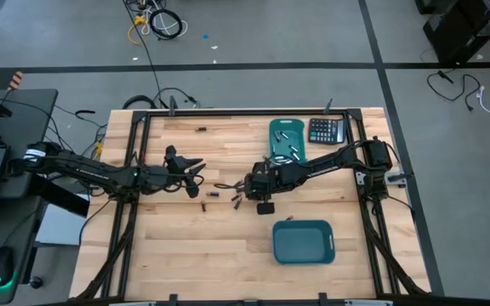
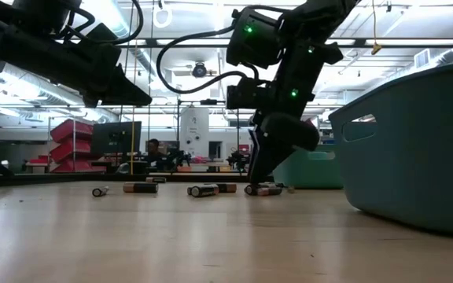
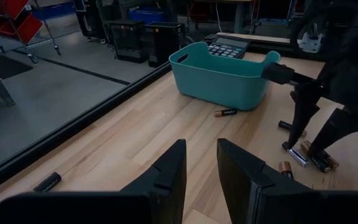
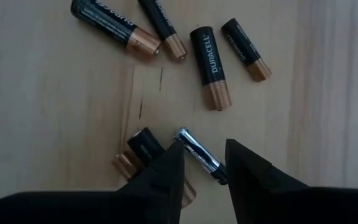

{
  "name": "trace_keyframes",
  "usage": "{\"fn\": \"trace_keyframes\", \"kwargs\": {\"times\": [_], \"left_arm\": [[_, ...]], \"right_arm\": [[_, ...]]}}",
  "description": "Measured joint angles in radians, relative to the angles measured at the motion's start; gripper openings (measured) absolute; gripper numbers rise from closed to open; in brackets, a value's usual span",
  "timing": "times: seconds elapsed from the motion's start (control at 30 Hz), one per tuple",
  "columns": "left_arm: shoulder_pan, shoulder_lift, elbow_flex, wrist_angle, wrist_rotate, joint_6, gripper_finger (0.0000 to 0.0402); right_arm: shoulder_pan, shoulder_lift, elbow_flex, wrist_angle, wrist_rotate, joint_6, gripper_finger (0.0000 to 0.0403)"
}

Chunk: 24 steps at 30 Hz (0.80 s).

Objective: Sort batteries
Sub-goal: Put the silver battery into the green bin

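Note:
Several small batteries lie on the wooden table. In the right wrist view, black-and-copper batteries [image 4: 210,65] lie flat around one silvery battery [image 4: 194,149]. My right gripper [image 4: 202,152] points down at the table's middle [image 1: 247,187], open, one finger on each side of the silvery battery. A black battery [image 4: 143,146] lies beside one finger. My left gripper [image 1: 199,167] hovers above the table left of the pile. It is open by a narrow gap and empty [image 3: 201,162]. More batteries lie in the far teal bin [image 1: 287,140]. My right gripper comes at the silvery battery [image 4: 188,142] from above, fingers pointing down, and the battery lies slantwise on the table in the gap between them. I cannot tell whether either finger [image 4: 166,171] touches it.
An empty teal bin [image 1: 303,241] stands near the table's near edge, right of centre. A black calculator [image 1: 326,130] lies by the far bin. Single batteries lie near the far edge [image 1: 201,129] and left of the pile [image 1: 212,195]. A laptop sits beyond the table's left edge.

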Motion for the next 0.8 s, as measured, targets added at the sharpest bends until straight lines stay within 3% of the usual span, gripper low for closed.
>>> {"fn": "trace_keyframes", "kwargs": {"times": [0.57,0.8], "left_arm": [[0.000,0.000,0.000,0.006,0.000,0.006,0.0092],[0.000,0.000,0.000,0.010,0.000,0.006,0.0092]], "right_arm": [[-0.007,0.000,-0.041,0.010,0.000,0.006,0.0102],[-0.016,0.000,-0.041,0.012,0.000,-0.004,0.0073]]}}
